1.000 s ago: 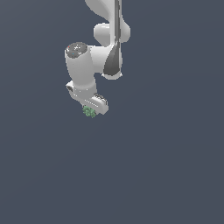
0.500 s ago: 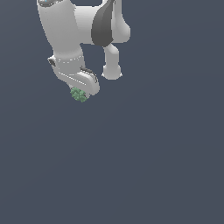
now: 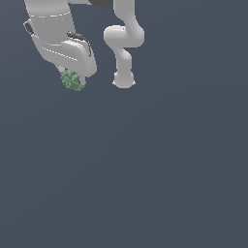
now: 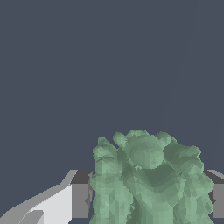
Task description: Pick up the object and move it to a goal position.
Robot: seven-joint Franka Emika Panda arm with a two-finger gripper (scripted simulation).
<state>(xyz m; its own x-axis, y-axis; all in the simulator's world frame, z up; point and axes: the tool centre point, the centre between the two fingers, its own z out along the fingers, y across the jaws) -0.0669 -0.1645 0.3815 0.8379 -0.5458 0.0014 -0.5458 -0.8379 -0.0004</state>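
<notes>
Reaching in from the upper part of the exterior view, white arm [image 3: 53, 34] bent over, wrist pointed downward. No table edge or other surface to be told apart from the flat grey-blue backdrop; no goal marker visible either, so direction of the goal unknowable from these views.

Hanging at the arm's lower end, claw [image 3: 75, 81] closed around the object [image 3: 72, 80], carried clear of anything beneath. Seen from the wrist view, claw [image 4: 148, 199] with one grey finger [image 4: 80, 194] touching the object on one side and the other finger just showing at the opposite side, clamped on the object [image 4: 146, 179] sitting squarely between the fingers.

Lying directly at the claw's tips, protruding a little beyond them, knobbly green clump narrower than the claw body. No clear long axis; roughly as wide as tall, lumpy all round.

Judged as mid-transport: grasp made, lift done, placing not yet done. Likely risk: uneven bumps offering small contact patches, so possible slipping or twisting under quick motion.
</notes>
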